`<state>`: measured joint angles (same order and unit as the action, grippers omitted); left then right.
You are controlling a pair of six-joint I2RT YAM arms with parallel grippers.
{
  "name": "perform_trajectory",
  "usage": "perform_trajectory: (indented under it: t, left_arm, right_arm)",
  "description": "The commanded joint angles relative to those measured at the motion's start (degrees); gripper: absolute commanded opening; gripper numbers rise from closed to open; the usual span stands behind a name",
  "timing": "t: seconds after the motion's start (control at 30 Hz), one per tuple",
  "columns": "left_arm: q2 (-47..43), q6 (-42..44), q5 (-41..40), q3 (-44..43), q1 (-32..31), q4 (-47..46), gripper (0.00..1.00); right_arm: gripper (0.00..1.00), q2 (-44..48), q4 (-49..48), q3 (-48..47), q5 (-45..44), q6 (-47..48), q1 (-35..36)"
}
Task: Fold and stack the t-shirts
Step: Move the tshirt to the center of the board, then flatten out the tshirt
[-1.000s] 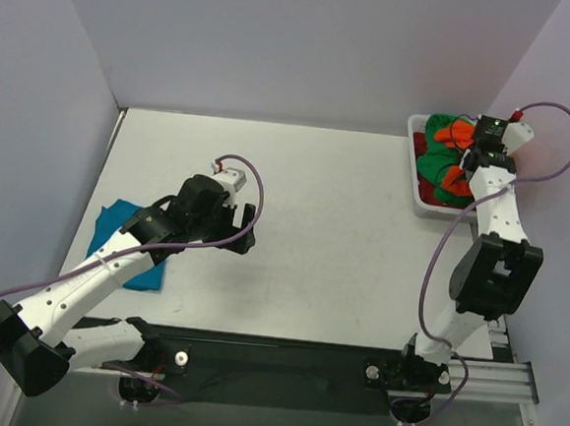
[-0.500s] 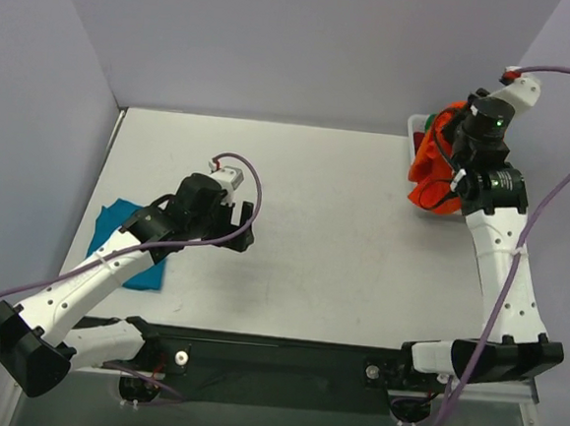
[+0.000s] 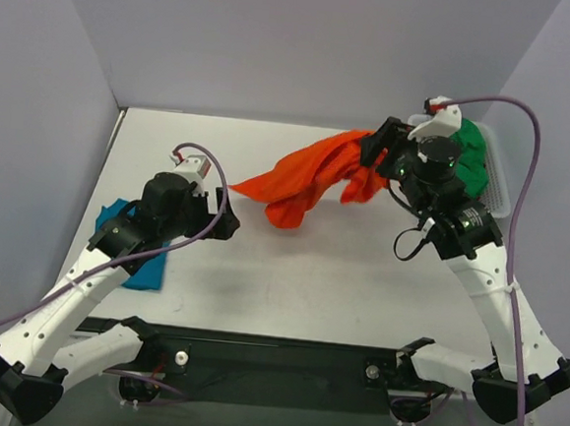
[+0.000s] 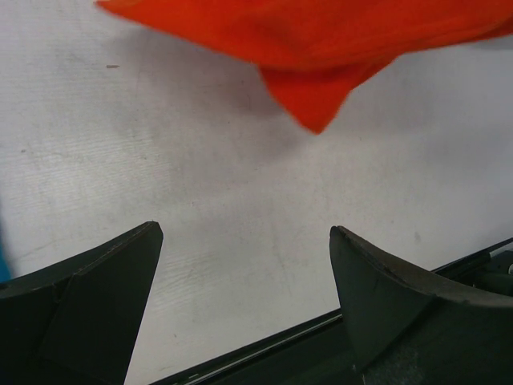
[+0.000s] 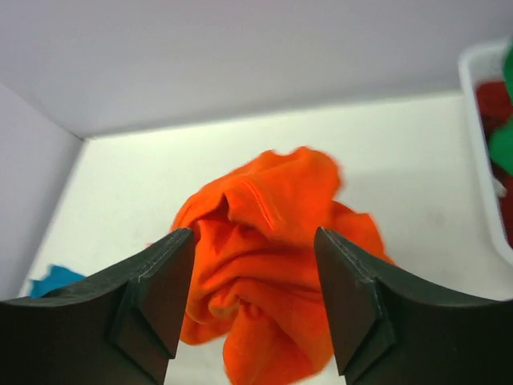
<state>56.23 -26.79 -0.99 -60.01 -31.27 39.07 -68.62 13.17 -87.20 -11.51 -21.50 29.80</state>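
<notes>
The orange t-shirt (image 3: 307, 180) stretches crumpled over the middle of the table, its right end at my right gripper (image 3: 377, 149). In the right wrist view the right gripper (image 5: 252, 237) stands open, and the orange t-shirt (image 5: 268, 241) bunches just beyond its fingertips, slightly blurred and not pinched. My left gripper (image 3: 229, 224) is open and empty just left of the shirt's low corner. From the left wrist, the left gripper (image 4: 244, 231) faces bare table with the orange t-shirt (image 4: 321, 48) above it. A teal t-shirt (image 3: 133, 265) lies flat under the left arm. A green t-shirt (image 3: 472, 159) sits in the basket.
The white basket (image 3: 501, 195) stands at the back right corner, and its rim (image 5: 473, 112) shows with red cloth (image 5: 490, 96) inside. Grey walls close the table at the left, back and right. A black rail (image 3: 284, 356) runs along the near edge.
The right arm swung from the basket out over the table, pulling the orange t-shirt along, and its jaws went from shut to open. The left arm shifted slightly left.
</notes>
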Motion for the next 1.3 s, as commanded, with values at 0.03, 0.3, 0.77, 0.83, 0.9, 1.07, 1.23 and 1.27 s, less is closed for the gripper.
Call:
perform_trajectory:
  t: [0.03, 0.3, 0.77, 0.83, 0.9, 1.07, 1.23, 1.27]
  left_arm:
    - [-2.9, -4.4, -1.0, 3.1, 0.5, -3.8, 0.97]
    - [-1.7, -11.9, -2.9, 14.9, 0.7, -9.8, 0.97]
    - [13.3, -17.2, -1.2, 17.9, -7.5, -26.3, 0.91]
    - [16.8, -17.5, -2.7, 16.7, -9.2, -25.4, 0.91]
    - [18.6, -18.0, -5.2, 16.0, -10.2, -24.8, 0.91]
    - [19.0, -19.1, -12.3, 15.6, -9.2, -21.9, 0.91]
    - [21.1, -20.6, -20.3, 14.6, -8.4, -19.7, 0.91]
    - [22.6, -20.8, -21.6, 14.2, -8.4, -19.4, 0.91]
  right_arm:
    - [0.69, 6.7, 0.5, 14.3, 3.4, -9.3, -6.9]
    - [0.73, 10.5, -3.1, 43.1, 7.0, -15.5, -4.5]
    - [0.67, 8.1, -5.5, 58.5, -2.4, -20.0, -3.4]
    - [0.64, 10.0, -5.6, 60.5, 2.7, -19.6, -6.4]
    - [0.63, 11.5, -5.0, 61.8, 3.7, -20.2, -7.0]
    - [0.6, 14.5, -5.6, 67.3, 7.0, -25.2, -6.0]
    - [0.6, 16.1, -6.4, 70.6, 4.8, -27.5, -3.1]
    - [0.59, 15.5, -6.7, 70.7, 5.1, -27.6, -2.9]
